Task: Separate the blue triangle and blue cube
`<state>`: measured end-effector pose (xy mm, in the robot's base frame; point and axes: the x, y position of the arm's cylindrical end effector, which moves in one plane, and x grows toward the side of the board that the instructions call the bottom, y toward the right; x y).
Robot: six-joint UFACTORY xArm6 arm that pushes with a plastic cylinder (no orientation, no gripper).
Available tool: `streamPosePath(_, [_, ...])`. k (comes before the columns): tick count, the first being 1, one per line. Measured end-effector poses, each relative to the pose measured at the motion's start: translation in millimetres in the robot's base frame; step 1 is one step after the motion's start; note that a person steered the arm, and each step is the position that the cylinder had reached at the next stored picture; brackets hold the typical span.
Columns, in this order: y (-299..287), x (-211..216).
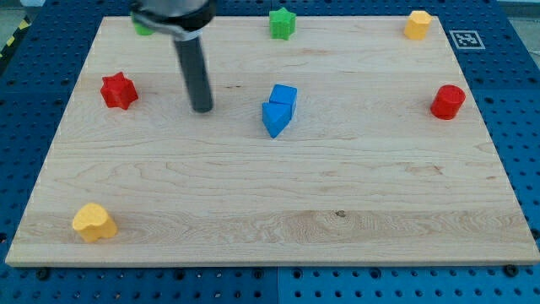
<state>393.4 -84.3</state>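
I have no claw, only my tip point(202, 109), in motion left of the touching blue cube point(284, 95) and blue triangle point(274, 118) mid-surface point(253, 203). I'm approaching; next I must wedge between them.

A robotics lab bench. A pale wooden board point(270, 211) lies on a blue perforated metal table point(523, 101). A printed marker tag point(466, 39) sits beside it.
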Motion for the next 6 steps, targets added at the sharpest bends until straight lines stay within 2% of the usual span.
streamPosePath(2, [103.9, 20.9])
streamPosePath(3, [124.6, 41.1])
streamPosePath(6, [124.6, 45.7])
